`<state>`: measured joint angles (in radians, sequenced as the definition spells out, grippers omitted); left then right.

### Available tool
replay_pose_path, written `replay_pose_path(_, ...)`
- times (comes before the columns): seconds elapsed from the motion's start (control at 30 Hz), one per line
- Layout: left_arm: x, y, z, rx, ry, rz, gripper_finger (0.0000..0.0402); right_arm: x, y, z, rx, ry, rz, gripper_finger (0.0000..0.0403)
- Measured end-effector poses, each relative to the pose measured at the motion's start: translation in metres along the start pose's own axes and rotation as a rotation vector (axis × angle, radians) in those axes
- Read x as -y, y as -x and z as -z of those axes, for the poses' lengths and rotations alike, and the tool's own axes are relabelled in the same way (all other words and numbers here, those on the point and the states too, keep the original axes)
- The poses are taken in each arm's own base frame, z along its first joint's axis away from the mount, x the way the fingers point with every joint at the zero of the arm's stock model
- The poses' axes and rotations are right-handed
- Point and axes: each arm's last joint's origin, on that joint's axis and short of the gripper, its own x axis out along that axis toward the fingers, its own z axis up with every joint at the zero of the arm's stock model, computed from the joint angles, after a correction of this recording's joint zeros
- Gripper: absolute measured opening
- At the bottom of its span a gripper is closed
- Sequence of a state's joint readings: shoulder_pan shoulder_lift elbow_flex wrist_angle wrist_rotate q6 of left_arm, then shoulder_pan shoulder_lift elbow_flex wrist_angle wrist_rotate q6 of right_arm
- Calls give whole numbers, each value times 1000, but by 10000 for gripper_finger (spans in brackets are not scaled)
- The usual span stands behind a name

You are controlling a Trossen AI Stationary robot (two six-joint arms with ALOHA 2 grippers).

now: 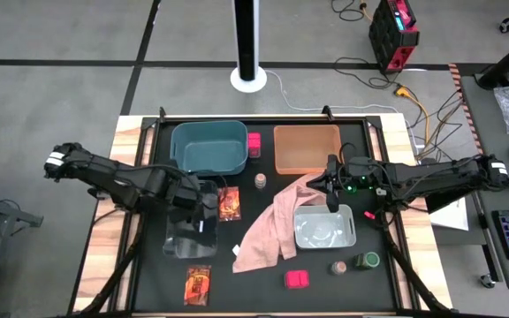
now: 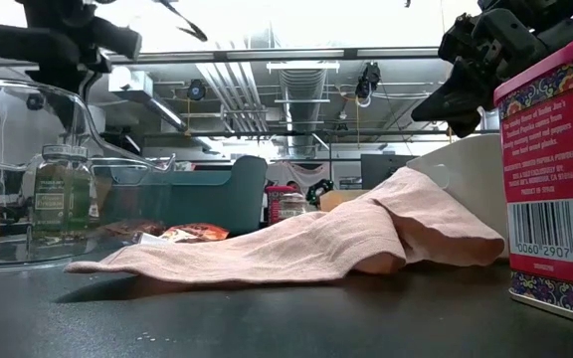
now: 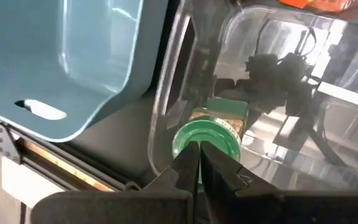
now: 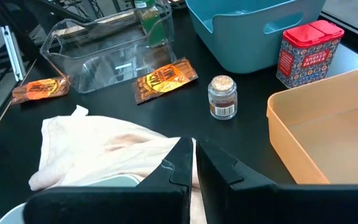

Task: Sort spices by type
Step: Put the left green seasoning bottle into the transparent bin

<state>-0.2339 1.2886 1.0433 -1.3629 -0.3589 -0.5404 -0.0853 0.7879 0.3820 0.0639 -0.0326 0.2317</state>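
Observation:
A dark jar with a green lid (image 3: 207,138) stands upright on the floor of the clear bin (image 1: 186,240). My left gripper (image 3: 197,163) is shut just above that lid, pointing steeply down; the low view shows it (image 2: 68,50) higher than the jar (image 2: 63,194). My right gripper (image 1: 331,200) is shut with nothing in it, over the pink cloth (image 1: 272,225). Two packets (image 1: 229,203) (image 1: 198,284), two pink boxes (image 1: 254,143) (image 1: 297,279), two brownish jars (image 1: 261,182) (image 1: 338,268) and another green-lidded jar (image 1: 369,261) rest on the table.
A teal bin (image 1: 208,146) and an orange bin (image 1: 307,148) stand at the far side. A grey bin (image 1: 323,227) sits by the right gripper, with the cloth draped over its left rim. The clear bin's walls are below the left gripper's fingers.

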Motion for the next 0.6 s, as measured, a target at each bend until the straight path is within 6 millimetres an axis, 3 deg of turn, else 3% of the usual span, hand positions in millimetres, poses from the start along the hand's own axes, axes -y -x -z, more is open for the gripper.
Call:
replay_pose_path(0.27,4,-12,2,1,3,14,0,0,0,0,-1,0,0,13)
replay_pose_path(0.6,6,-12,3,-25,-60,62,0,0,0,1,-3,-4,1,13)
